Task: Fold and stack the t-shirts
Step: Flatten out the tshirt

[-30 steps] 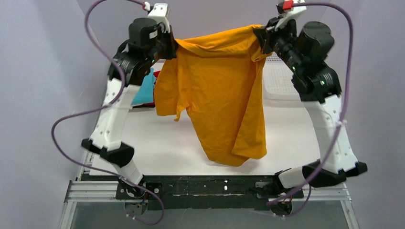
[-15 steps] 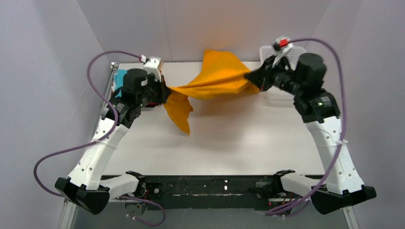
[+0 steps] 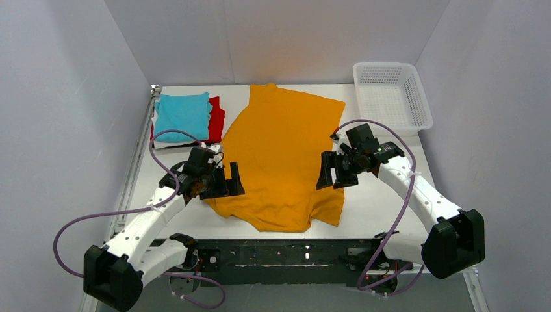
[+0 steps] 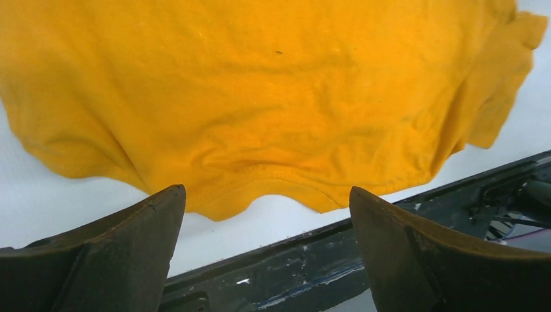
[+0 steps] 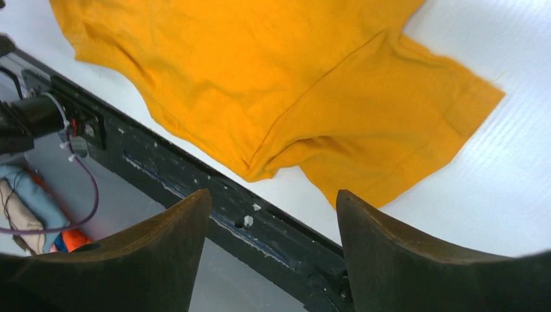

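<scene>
On the white bench [image 3: 390, 209], the large mustard-orange cloth t-shirt [image 3: 279, 153] lies spread flat. The left claw [image 3: 229, 184] and right claw [image 3: 333, 174] flank its near end, both spread apart and empty.

The shirt [image 3: 282, 156] lies flat over the middle of the table [image 3: 364, 208]. The folded stack [image 3: 185, 117] fills the far left corner, the basket [image 3: 390, 97] the far right. Bare strips run down both sides of the shirt. The left gripper [image 3: 229, 182] and right gripper [image 3: 333, 174] stand there at its near edges, jaws apart.
</scene>
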Robot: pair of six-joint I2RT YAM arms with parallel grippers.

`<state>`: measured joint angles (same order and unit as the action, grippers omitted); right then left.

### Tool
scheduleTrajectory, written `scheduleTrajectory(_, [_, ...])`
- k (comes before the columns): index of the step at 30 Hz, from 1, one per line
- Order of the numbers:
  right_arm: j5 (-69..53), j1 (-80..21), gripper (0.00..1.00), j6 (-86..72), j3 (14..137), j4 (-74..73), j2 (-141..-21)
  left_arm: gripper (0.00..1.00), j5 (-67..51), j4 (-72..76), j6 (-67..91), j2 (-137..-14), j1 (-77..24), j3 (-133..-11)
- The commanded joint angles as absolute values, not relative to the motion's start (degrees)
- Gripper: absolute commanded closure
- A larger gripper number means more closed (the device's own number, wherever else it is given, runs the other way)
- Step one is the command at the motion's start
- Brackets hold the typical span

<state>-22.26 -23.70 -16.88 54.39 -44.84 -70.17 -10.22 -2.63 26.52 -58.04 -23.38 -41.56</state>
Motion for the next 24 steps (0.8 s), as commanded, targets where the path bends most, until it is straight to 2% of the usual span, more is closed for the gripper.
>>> scheduleTrajectory(1, [-18.1, -23.6, 0.19, -17.9, 61.3, -43.5, -68.6, 0.02, -8.5, -9.7, 29.9, -53.1, -23.5, -45.3])
scheduleTrajectory(5, [-15.6, -23.6, 0.16, -20.2, 62.1, -32.8, -68.3, 0.02, -6.3, -8.1, 32.4, -56.6, -23.5, -48.2])
scheduleTrajectory(9, [-16.3, -23.6, 0.13, -20.8, 65.2, -22.4, -77.3, 0.02, -3.9, -6.4, 41.5, -65.3, -23.4, -49.9])
scheduleTrajectory(13, [-15.8, -23.5, 0.19, -18.5, 77.4, -26.0, -93.7, 0.02, -10.2, -1.6, 46.1, -71.7, -23.5, -46.6])
scheduleTrajectory(17, [-16.2, -23.5, 0.23, -18.7, 88.3, -29.6, -107.6, 0.02, -7.7, -2.4, 46.7, -74.3, -23.6, -42.6])
scheduleTrajectory(21, [-16.6, -23.6, 0.24, -20.0, 92.0, -29.7, -115.1, 0.02, -5.2, -2.8, 47.0, -74.6, -23.5, -39.8])
scheduleTrajectory(24, [-15.8, -23.6, 0.25, -20.3, 90.4, -29.5, -117.1, 0.02, -2.9, -2.3, 47.1, -76.2, -23.4, -38.8])
